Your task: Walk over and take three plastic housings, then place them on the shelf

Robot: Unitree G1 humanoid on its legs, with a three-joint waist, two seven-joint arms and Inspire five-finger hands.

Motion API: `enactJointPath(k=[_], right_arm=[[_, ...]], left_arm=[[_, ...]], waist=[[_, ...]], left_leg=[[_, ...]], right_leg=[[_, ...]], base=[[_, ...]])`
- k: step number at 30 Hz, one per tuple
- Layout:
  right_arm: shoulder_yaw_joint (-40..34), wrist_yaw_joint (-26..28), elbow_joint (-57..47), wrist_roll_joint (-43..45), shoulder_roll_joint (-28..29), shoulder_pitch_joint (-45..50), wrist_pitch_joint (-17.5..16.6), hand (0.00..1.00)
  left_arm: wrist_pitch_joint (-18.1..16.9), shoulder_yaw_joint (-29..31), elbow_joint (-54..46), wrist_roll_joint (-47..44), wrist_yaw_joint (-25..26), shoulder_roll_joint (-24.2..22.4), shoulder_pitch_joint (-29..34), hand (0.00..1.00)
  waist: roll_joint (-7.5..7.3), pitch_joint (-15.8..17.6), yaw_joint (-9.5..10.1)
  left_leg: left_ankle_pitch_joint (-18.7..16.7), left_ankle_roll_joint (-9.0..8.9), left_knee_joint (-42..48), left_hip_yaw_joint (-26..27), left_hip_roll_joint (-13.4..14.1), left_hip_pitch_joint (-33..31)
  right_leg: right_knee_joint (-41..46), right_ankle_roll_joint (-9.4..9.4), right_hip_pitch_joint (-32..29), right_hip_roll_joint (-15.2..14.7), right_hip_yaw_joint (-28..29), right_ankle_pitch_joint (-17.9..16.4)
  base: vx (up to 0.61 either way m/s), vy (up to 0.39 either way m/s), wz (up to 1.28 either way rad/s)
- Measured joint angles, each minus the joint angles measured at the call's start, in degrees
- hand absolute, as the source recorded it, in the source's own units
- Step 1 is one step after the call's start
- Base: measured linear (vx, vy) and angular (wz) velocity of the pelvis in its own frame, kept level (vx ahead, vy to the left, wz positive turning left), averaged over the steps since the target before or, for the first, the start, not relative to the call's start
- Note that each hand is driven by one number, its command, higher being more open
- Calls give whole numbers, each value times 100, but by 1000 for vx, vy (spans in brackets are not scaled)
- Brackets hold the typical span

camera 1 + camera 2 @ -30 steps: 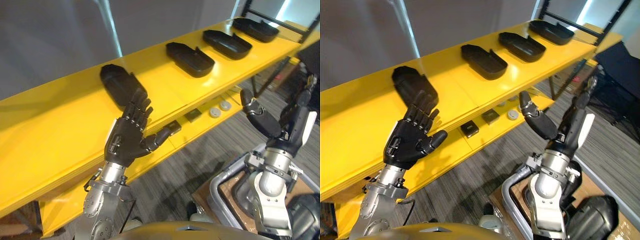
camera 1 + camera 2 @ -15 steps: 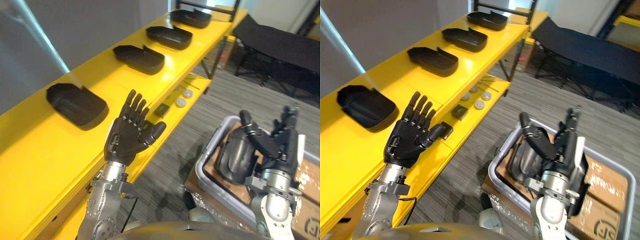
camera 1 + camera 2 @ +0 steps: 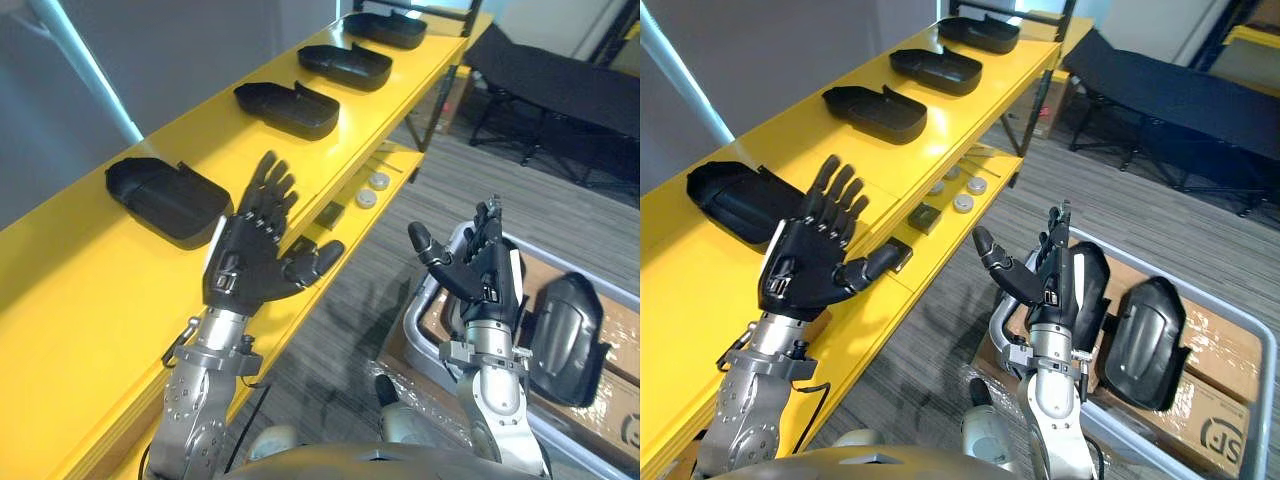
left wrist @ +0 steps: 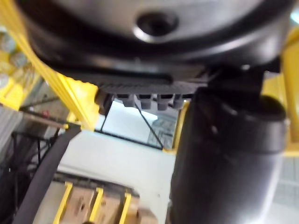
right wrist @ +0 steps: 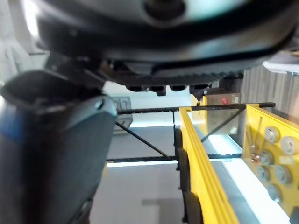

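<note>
Housings (image 3: 286, 108) are shallow black shells (four line the shelf (image 3: 90, 300)).

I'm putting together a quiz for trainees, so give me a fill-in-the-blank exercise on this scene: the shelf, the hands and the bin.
1. The top of the yellow shelf carries ____ black housings.
2. The left hand and the right hand are both ____ and hold nothing.
3. The grey bin, with two spare housings in it, sits on the floor at the robot's ____ side.

Missing words: four; open; right.
</note>
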Motion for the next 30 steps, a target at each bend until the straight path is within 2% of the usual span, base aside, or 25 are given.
enactJointPath(k=[1,2,4,5,6,8,9,10,11,12,13,14,15,16,17,18,19,20,22,23,25,26,28,30], right_arm=[[43,212,20,218,36,-220,-161,100],[122,254,72,237,28,-491,-252,100],[191,249,197,220,20,-800,-306,100],[378,208,458,161,-31,-1194,-298,100],[501,197,582,155,-54,-1337,-279,100],[986,124,1075,-206,-57,-1750,-83,100],[1112,94,1181,-400,-51,-1813,12,100],[1339,81,1328,-710,-44,-1881,165,100],[1425,81,1359,-793,-33,-1879,238,100],[1512,80,1372,-1013,14,-1844,397,100],[1517,84,1382,-1202,64,-1791,509,100],[1517,100,1380,-1260,83,-1777,554,100],[1467,190,1378,-1393,-12,-1833,619,100],[1381,280,1362,-1399,-301,-1932,640,100],[1301,325,1353,-1393,-490,-1933,673,100],[1135,402,1351,-1344,-744,-1829,824,100],[871,469,1345,-1301,-879,-1676,901,100],[659,460,1324,-1289,-974,-1552,901,100],[472,455,1202,-1153,-1035,-1436,899,100],[363,432,982,-1093,-1054,-1313,896,100],[288,230,702,-1093,-1041,-1145,854,100],[287,79,698,-1119,-1007,-1123,835,100],[280,-212,693,-1174,-904,-1038,831,100],[251,-337,712,-1165,-761,-921,913,100]], left_arm=[[-4,-12,0,54,203,-42,-55,100],[-4,38,35,103,323,-67,-66,100],[-2,133,62,89,339,-83,-44,100],[-1,291,98,-136,267,-126,13,100],[-2,341,99,-229,225,-170,57,100],[-52,574,157,-469,111,-291,96,100],[-89,602,194,-531,81,-294,97,100],[-172,623,262,-621,62,-290,95,100],[-178,620,272,-714,66,-291,95,100],[-206,613,282,-829,92,-288,87,100],[-271,599,320,-1030,123,-271,65,100],[-324,602,322,-1151,141,-247,66,100],[-479,603,398,-1267,182,-302,61,100],[-547,538,558,-1385,237,-556,28,100],[-533,438,660,-1398,300,-668,-6,100],[-471,222,781,-1397,312,-739,5,100],[-388,27,822,-1393,310,-735,32,100],[-381,-138,835,-1391,294,-735,59,100],[-388,-242,831,-1390,275,-722,62,100],[-388,-268,833,-1381,261,-721,59,100],[-394,-272,839,-1376,287,-694,23,100],[-406,-247,853,-1376,296,-625,26,100],[-395,-218,915,-1373,292,-558,63,100],[-373,-214,923,-1165,341,-507,146,100]], waist=[[13,61,23],[-31,52,12],[19,80,30],[101,124,105],[121,136,157],[136,145,388],[130,142,425],[102,136,442],[70,126,441],[24,123,425],[-67,96,414],[-185,53,414],[-271,9,423],[-41,60,365],[103,111,306],[115,136,176],[54,183,153],[34,202,181],[72,184,234],[101,174,226],[126,170,210],[67,171,229],[-30,180,257],[-55,198,290]], left_leg=[[148,186,-148,396,95,-30],[294,205,-243,586,171,-112],[458,186,-375,694,271,-137],[614,107,-486,816,485,-146],[663,60,-516,877,580,-147],[814,-168,-575,1100,961,-198],[860,-247,-596,1159,1055,-198],[952,-410,-623,1224,1215,-198],[999,-493,-630,1251,1293,-199],[1088,-652,-633,1270,1469,-200],[1197,-838,-653,1214,1578,-207],[1255,-932,-691,1151,1602,-209],[1334,-1032,-765,994,1712,-224],[1447,-973,-760,756,1981,-314],[1592,-846,-736,620,2110,-373],[2026,-541,-610,452,2161,-512],[2280,-304,-325,285,2166,-655],[1967,-639,-108,29,2017,-712],[1551,-795,-133,-176,1671,-709],[1348,-736,-327,-240,1349,-755],[1327,-684,-844,-265,944,-788],[1346,-687,-1096,-291,830,-670],[1443,-650,-1271,-240,707,-693],[1515,-644,-1313,-190,627,-693]], right_leg=[[-332,-384,-30,-50,-300,318],[253,-633,-245,-55,-818,-105],[950,-742,-393,-105,-1199,-598],[1685,-730,-386,-253,-1565,-1056],[1931,-731,-360,-361,-1689,-1186],[2553,-734,-310,-965,-1899,-1356],[2632,-734,-309,-1139,-1927,-1353],[2716,-730,-307,-1455,-1935,-1340],[2709,-731,-300,-1572,-1960,-1333],[2562,-600,-226,-1743,-2024,-1231],[2081,-114,-59,-1758,-2211,-904],[1779,111,38,-1741,-2348,-646],[1493,431,164,-1608,-2565,-1319],[1350,384,158,-1289,-2697,-1591],[1353,292,162,-1122,-2729,-1560],[1315,155,168,-1006,-2733,-1626],[1174,12,254,-924,-2665,-1597],[916,-124,341,-808,-2558,-1489],[615,-235,424,-629,-2386,-1328],[442,-274,457,-529,-2313,-1224],[275,-264,470,-447,-2273,-1103],[257,-219,414,-456,-2219,-1070],[14,-135,404,-514,-2209,-923],[-133,-71,424,-601,-2162,-817]], base=[[-318,-29,-131],[-284,-64,-104],[-144,-48,-51],[-93,-56,-50],[-130,-129,-68],[-93,-249,-69],[-63,-380,-63],[-18,-296,-45],[-20,-384,-48],[-6,-485,-40],[-3,-529,-40],[16,-721,-54],[14,-659,-69],[1,-639,-61],[-28,-535,-31],[-23,-446,-19],[-15,-423,-46],[-3,-272,-69],[9,-142,-76],[25,-110,-61],[21,-35,-33],[1,-1,-17],[-19,29,-9],[-5,72,-5]])
